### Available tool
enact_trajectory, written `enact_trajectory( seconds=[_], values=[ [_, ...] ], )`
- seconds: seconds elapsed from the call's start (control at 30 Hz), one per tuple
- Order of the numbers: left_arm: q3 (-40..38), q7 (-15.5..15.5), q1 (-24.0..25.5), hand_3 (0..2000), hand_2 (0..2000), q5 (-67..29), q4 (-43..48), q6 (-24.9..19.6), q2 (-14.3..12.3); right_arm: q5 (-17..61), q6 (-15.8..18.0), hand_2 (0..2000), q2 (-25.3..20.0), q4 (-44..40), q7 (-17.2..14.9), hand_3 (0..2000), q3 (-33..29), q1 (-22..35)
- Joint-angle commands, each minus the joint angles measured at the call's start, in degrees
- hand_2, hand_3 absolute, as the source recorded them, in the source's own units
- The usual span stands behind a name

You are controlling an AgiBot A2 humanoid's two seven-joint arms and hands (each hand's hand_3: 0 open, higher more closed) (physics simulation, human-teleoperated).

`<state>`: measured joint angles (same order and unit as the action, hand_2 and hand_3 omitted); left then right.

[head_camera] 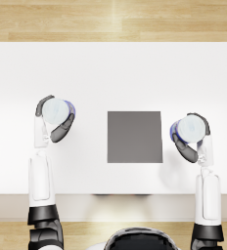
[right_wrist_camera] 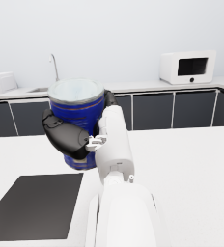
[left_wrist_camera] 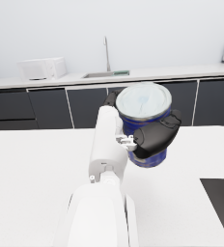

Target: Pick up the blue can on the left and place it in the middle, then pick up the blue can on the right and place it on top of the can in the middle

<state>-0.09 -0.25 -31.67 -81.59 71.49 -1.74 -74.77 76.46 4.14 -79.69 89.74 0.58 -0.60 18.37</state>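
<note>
Blue can on the left: rigid, smooth, likely light; best gripped round its side. Left hand wrapped around it. Right hand likewise clasping right blue can, dark mat between

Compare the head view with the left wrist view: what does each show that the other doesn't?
Head view only: the right hand gripping the right blue can, and the whole dark mat.

Left wrist view only: the kitchen counter with sink faucet and microwave.

Both: the left hand gripping the left blue can, the white table, and a mat corner.
</note>
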Motion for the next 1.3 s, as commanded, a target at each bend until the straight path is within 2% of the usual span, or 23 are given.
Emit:
enact_trajectory(
  seconds=[0.03, 0.3, 0.53, 0.93, 1.07, 1.23, 1.27, 1.3],
  values=[
    [7.2, 0.0, -0.7, 1520, 2000, 0.0, 4.2, -0.1, -0.3, 0.0, 0.2, 2000, -0.2, 2.8, 0.0, 1520, 0.2, 2.3],
    [16.9, 0.0, -2.1, 1520, 2000, 0.0, 6.7, -0.5, -2.7, 0.0, 1.3, 2000, -0.9, 4.3, 0.2, 1520, -0.1, 3.8],
    [24.5, 0.0, -3.2, 1520, 2000, 0.0, 7.2, -0.6, -5.0, 0.0, 3.8, 2000, -1.4, 5.0, 0.2, 1520, 0.4, 5.2],
    [32.4, 0.1, -1.5, 1520, 2000, 0.0, -0.2, -0.7, -6.6, 0.0, 4.2, 2000, -2.4, 5.9, 0.3, 1520, 1.7, 7.0],
    [34.2, -6.2, -0.8, 1520, 2000, 0.0, -3.8, -0.8, -7.0, 0.0, 3.9, 2000, -2.7, 6.1, 0.3, 1520, 1.9, 7.3],
    [33.9, -11.7, -1.4, 1520, 2000, 0.0, -8.7, -0.8, -8.7, 0.0, 3.9, 2000, -3.0, 7.0, 0.3, 1520, 2.4, 7.4],
    [33.9, -13.1, -1.5, 1193, 639, 0.0, -9.8, -0.9, -9.0, 0.0, 3.9, 2000, -3.1, 7.0, 0.3, 1520, 2.6, 7.5],
    [33.8, -14.8, -1.5, 867, 0, -0.1, -11.1, -1.3, -9.2, 0.0, 4.0, 2000, -3.2, 7.5, 0.3, 1520, 2.9, 7.6]
  ],
)
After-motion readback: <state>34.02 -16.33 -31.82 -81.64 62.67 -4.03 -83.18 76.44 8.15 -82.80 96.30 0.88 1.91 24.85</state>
